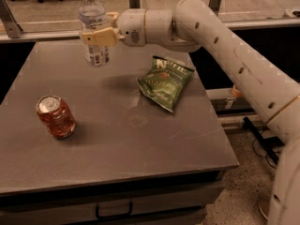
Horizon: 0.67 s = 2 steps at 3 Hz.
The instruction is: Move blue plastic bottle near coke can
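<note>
On the left of a grey table point(140, 139), toward its near side, a coke can point(56, 117) is seen. It is red with a silver top and pull tab, looks slightly dented, and appears to stand upright.

Further back and a little to the right, near the table's far left corner, the blue plastic bottle point(93, 27) is held upright, well apart from the can. A dark shadow is cast on the table to the right of its base, so it is judged to be lifted well clear of the surface.

The bottle is judged to be light and thin-walled, likely to give under a hard squeeze. It also looks smooth enough to slip. How much water is inside cannot be made out. The middle of the body, just above the label, is judged the best place to take hold. A tall bottle held there is less likely to swing or tip.

The bottle is tall and clear, with a white screw cap and a white label with bluish print around its lower part. It looks about twice as tall as the can.

The gripper point(97, 34) is clamped across the bottle's middle from the right, with a tan finger on either side.

Right of the bottle, a green chip bag point(164, 81) lies flat near the table's centre. The white arm point(234, 55) reaches in from the right.
</note>
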Tool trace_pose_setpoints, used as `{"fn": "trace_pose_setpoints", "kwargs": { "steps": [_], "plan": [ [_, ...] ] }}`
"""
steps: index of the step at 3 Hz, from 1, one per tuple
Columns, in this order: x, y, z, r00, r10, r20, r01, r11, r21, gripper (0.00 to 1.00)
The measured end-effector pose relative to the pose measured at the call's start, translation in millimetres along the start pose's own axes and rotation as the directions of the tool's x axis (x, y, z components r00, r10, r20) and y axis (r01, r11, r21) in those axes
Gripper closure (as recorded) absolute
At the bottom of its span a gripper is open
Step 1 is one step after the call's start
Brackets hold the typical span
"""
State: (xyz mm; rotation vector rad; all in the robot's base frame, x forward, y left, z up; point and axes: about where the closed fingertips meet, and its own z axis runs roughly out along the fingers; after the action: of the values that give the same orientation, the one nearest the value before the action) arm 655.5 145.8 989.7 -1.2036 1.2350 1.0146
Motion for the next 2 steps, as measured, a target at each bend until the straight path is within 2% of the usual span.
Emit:
{"fn": "trace_pose_setpoints", "kwargs": {
  "steps": [1, 2],
  "plan": [
    [-12, 48, -21, 0.999, 0.046, -0.003, -0.046, 0.9951, -0.088, 1.00],
    [-7, 87, -32, 0.996, 0.082, -0.022, -0.084, 0.9885, -0.126, 1.00]
  ]
}}
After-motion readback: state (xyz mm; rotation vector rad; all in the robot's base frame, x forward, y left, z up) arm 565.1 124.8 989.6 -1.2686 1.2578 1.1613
